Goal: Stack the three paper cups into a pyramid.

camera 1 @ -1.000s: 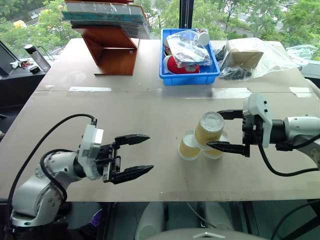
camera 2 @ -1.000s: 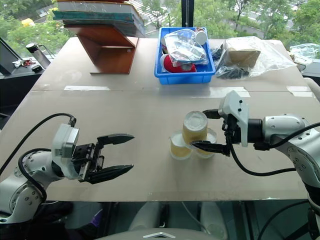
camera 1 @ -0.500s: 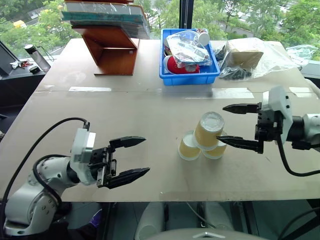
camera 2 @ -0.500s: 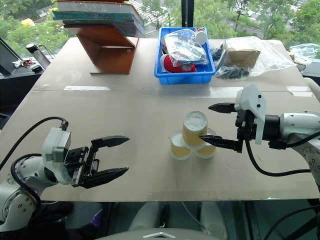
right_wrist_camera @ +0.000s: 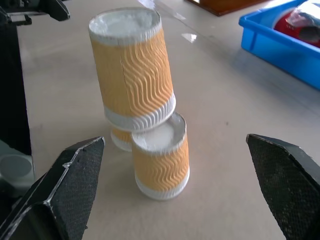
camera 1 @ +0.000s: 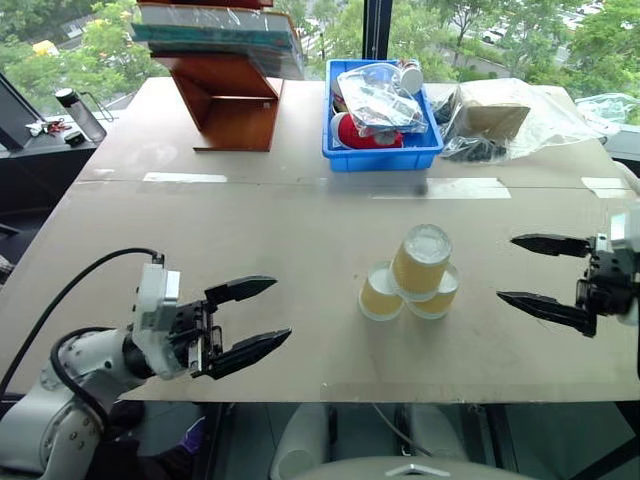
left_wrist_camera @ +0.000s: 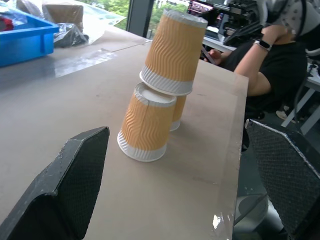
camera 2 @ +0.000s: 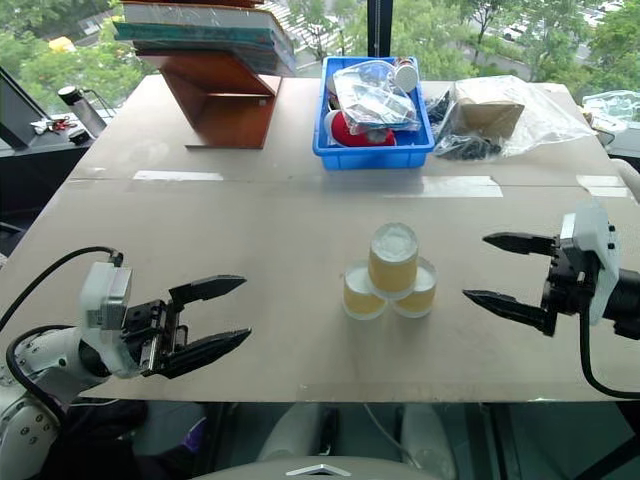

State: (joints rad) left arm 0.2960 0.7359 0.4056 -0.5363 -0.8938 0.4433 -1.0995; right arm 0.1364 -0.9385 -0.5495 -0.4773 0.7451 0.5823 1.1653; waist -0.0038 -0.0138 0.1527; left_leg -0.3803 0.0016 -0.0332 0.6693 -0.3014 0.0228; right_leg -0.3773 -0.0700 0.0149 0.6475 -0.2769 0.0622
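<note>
The desk [camera 1: 250, 230] carries a wooden stand [camera 1: 232, 100] and a blue bin [camera 1: 380, 150] along its far edge. Toward the near edge, right of middle, stands the pyramid [camera 1: 412, 275]: two inverted paper cups [right_wrist_camera: 161, 162] touching, a third cup [right_wrist_camera: 132, 70] on top. The left gripper [camera 1: 245, 323], jaws spread and empty, hangs well apart near the near-left corner; the right gripper [camera 1: 545, 275], likewise released, sits near the pyramid toward the right edge.
</note>
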